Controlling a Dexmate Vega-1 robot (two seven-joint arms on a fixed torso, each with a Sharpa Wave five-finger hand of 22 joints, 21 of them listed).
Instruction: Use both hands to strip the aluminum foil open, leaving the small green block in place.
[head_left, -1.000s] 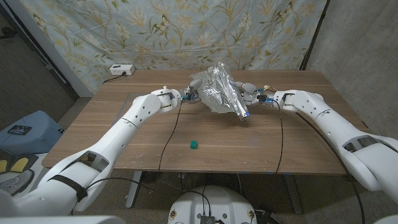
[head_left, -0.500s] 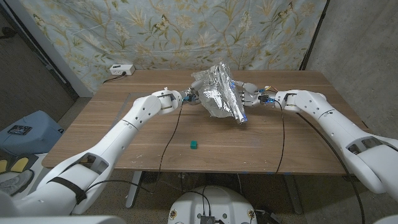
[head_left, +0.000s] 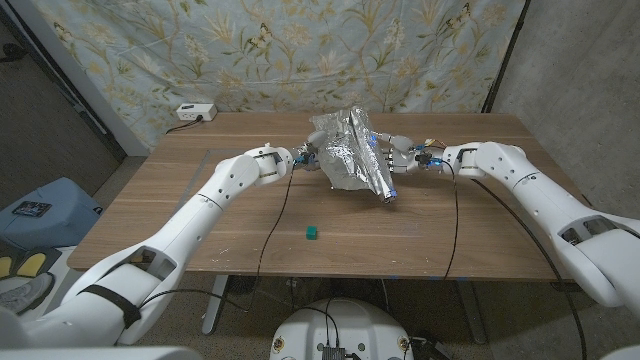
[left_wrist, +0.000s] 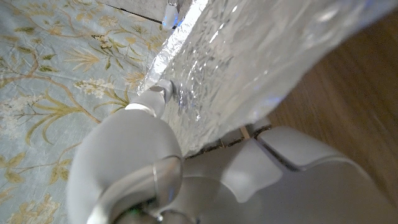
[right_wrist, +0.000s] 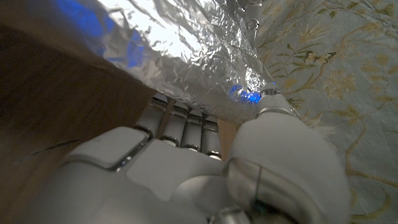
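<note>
Foil (head_left: 350, 155) has dropped a little over the last second and its lower tip has swung in toward me; it hung higher and stuck out further right before. Both my arms barely shifted. My read: the sheet is loosening and spreading, so the strip-open is well underway, not finished, since its right side is still rolled in a tube.

Left hand (head_left: 305, 155) is on the foil's left edge, right hand (head_left: 400, 155) on its right edge, foil held up between them above the counter (head_left: 180, 190). In the left wrist view my left hand (left_wrist: 186, 174) has a fingertip (left_wrist: 163, 92) pressed against the sheet (left_wrist: 261, 50), gripping it. In the right wrist view my right hand (right_wrist: 180, 168) has fingers (right_wrist: 186, 127) curled under the foil (right_wrist: 186, 43) with another fingertip on top, so it's pinching the sheet.

Small green block (head_left: 312, 233) sits bare on the counter near the front edge, well apart from both hands and from the foil, not under it. Nothing touches it. Judgement: block is already free; keep the pulling up at the back so the sheet doesn't sweep it.
</note>
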